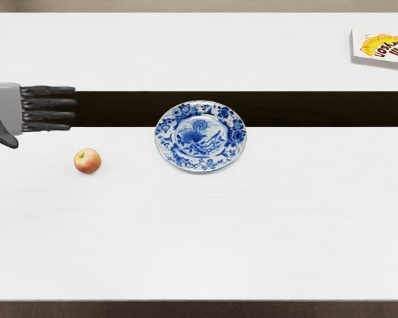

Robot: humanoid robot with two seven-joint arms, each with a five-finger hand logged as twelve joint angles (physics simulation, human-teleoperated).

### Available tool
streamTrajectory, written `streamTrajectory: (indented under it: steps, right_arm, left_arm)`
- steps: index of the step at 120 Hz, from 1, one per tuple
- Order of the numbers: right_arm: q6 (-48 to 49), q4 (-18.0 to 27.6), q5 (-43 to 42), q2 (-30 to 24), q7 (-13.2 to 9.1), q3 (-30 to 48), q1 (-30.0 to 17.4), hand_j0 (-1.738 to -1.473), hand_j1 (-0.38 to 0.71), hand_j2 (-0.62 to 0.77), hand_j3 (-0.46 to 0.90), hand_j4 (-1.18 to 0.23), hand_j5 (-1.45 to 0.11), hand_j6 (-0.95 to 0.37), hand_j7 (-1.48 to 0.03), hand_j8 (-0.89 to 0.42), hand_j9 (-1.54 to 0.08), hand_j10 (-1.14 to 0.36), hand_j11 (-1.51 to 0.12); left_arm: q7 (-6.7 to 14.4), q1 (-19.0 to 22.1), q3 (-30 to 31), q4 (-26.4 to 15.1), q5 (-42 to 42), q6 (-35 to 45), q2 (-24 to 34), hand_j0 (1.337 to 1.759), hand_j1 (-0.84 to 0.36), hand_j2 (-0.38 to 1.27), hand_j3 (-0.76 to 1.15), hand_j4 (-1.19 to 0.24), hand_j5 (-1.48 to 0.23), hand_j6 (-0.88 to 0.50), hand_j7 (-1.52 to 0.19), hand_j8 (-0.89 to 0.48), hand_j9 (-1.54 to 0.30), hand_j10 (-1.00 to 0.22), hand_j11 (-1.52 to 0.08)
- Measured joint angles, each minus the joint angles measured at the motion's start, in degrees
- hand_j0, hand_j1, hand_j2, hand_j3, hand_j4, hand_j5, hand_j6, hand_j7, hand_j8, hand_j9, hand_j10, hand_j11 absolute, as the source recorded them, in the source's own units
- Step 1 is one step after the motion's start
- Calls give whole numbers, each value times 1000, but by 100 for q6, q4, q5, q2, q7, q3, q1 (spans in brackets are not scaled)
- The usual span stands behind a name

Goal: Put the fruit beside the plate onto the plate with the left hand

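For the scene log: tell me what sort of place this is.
Likely a simulated tabletop test scene, loosely kitchen-like: a plain white table carries a blue-patterned plate and an apple, with a robot's left hand at the left edge.

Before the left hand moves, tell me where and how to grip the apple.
Best to grip the apple around its widest middle, coming down from above. It is round and sits on the table with nothing touching it, and the open left hand is just up-left of it.
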Motion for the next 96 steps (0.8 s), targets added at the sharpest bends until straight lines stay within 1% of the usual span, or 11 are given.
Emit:
streamTrajectory:
  steps: [10,15,20,26,30,34,48,58,78,92,96]
  right_arm:
    - [6,5,0,0,0,5,0,-1658,-327,-4,0,-18,-24,-18,-24,-18,-24,-18,-24]
    - [3,0,0,0,0,0,-2,-1658,-327,-4,0,-18,-24,-18,-24,-18,-24,-18,-24]
    - [1,-3,0,0,0,-5,-5,-1658,-327,-4,0,-18,-24,-18,-24,-18,-24,-18,-24]
    - [0,-5,0,0,0,-9,-6,-1658,-327,-4,0,-18,-24,-18,-24,-18,-24,-18,-24]
    - [-1,-6,0,0,0,-10,-7,-1658,-327,-4,0,-18,-24,-18,-24,-18,-24,-18,-24]
    - [-1,-7,0,0,0,-12,-7,-1658,-327,-4,0,-19,-24,-18,-24,-19,-24,-19,-24]
    - [-2,-8,0,0,0,-14,-8,-1658,-327,-4,0,-19,-24,-18,-24,-18,-24,-19,-24]
    - [-2,-8,0,0,0,-14,-8,-1658,-327,-4,0,-19,-24,-18,-24,-18,-24,-19,-24]
    - [-2,-9,0,0,0,-15,-9,-1658,-327,-4,0,-18,-24,-18,-24,-18,-24,-18,-24]
    - [-2,-9,0,0,0,-15,-9,-1658,-327,-4,0,-18,-24,-18,-24,-18,-24,-18,-24]
    - [-2,-9,0,0,0,-14,-8,-1658,-327,-4,0,-18,-24,-18,-24,-18,-24,-18,-24]
  left_arm:
    - [0,-139,65,1,146,0,-89,1658,348,-1,0,3,0,4,0,3,0,2,0]
    - [0,-592,86,-1,511,-1,-562,1658,348,-1,0,3,0,4,-1,3,-1,2,-1]
    - [0,-833,112,-5,995,1,-864,1658,347,-1,0,1,-2,2,-2,1,-2,0,-2]
    - [0,-1496,332,-19,1468,0,-959,1658,345,-1,0,-1,-4,0,-4,-1,-4,-1,-4]
    - [0,-2092,658,-40,1749,2,-1120,1658,344,0,0,-2,-5,-1,-5,-1,-5,-2,-5]
    - [0,-2447,1008,-59,1993,5,-1194,1658,343,0,0,-3,-6,-3,-6,-3,-6,-3,-6]
    - [0,-2714,1830,-129,2632,4,-1192,1658,340,1,0,-7,-9,-7,-9,-7,-9,-7,-9]
    - [0,-2885,2183,-232,2816,5,-1207,1658,337,1,0,-11,-14,-12,-14,-12,-13,-11,-13]
    - [0,-3115,2433,-361,2938,90,-1222,1658,333,2,0,-16,-17,-16,-17,-16,-17,-15,-17]
    - [0,-3221,2473,-533,3158,939,-1234,1658,334,2,0,-16,-17,-16,-17,-16,-17,-15,-17]
    - [0,-3211,2483,-560,3260,1198,-1398,1658,334,2,0,-16,-18,-16,-17,-16,-17,-15,-17]
